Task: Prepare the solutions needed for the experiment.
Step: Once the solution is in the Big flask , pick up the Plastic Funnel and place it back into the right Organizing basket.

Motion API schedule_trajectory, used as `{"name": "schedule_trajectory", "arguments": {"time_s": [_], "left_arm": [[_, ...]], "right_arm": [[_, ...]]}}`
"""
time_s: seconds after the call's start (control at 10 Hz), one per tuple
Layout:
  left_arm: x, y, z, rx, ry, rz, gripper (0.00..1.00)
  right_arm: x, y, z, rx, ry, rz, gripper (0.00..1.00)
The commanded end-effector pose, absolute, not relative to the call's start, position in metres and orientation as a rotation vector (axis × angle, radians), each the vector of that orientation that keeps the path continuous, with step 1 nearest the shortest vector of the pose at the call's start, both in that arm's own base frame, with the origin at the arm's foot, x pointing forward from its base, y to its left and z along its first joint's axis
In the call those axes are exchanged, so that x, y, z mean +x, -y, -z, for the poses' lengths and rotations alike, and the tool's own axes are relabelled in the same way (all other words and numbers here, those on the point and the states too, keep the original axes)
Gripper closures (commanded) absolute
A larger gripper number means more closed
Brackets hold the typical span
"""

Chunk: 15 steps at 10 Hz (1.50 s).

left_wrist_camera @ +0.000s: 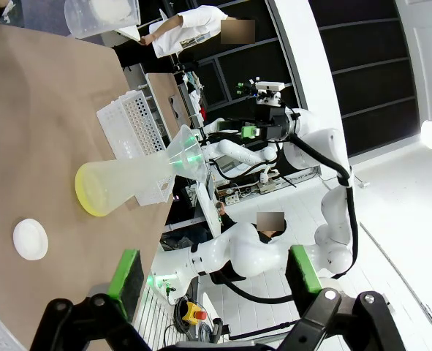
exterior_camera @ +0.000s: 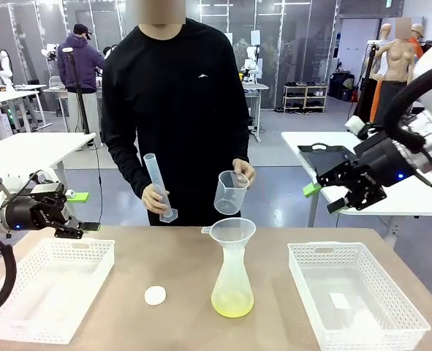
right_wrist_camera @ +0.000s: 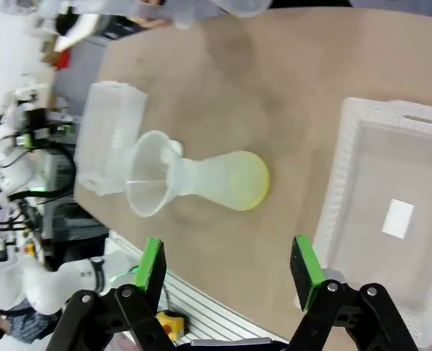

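Yellow-green solution [exterior_camera: 232,304] in one flask [exterior_camera: 232,272], two baskets [exterior_camera: 47,287] [exterior_camera: 363,278]

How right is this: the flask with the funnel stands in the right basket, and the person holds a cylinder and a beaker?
Not quite: the front view shows the flask on the table, between the left basket and the right basket. The rest holds.

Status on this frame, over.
Left gripper, right gripper: open, empty, raised at the sides. Solution in flask under funnel, mid-table. Person holds cylinder and beaker behind it.
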State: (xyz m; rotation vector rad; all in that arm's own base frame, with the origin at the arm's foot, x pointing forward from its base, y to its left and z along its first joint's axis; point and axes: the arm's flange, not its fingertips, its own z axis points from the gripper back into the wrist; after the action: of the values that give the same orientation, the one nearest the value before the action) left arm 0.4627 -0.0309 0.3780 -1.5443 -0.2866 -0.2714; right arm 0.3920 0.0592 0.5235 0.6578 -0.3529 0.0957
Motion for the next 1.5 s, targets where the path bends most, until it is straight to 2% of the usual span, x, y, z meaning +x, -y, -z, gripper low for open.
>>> {"name": "schedule_trajectory", "arguments": {"time_s": [0.0, 0.2, 0.8, 1.1, 1.4], "left_arm": [[0.461, 0.031, -0.38, -1.549, 0.292, 0.269, 0.0], [0.461, 0.031, -0.38, -1.549, 0.292, 0.269, 0.0], [0.461, 0.031, -0.38, -1.549, 0.292, 0.269, 0.0], [0.461, 0.031, -0.38, -1.549, 0.292, 0.269, 0.0], [0.461, 0.031, -0.38, -1.549, 0.292, 0.269, 0.0]], "right_arm": [[0.39, -0.074, -0.52, 0.494, 0.307, -0.069, 0.14], [0.39, -0.084, -0.522, 0.427, 0.301, -0.078, 0.14], [0.389, -0.078, -0.521, 0.451, 0.307, -0.109, 0.14], [0.375, -0.134, -0.52, 0.44, 0.255, -0.113, 0.14], [0.387, -0.168, -0.52, 0.485, 0.179, -0.08, 0.14]]}}
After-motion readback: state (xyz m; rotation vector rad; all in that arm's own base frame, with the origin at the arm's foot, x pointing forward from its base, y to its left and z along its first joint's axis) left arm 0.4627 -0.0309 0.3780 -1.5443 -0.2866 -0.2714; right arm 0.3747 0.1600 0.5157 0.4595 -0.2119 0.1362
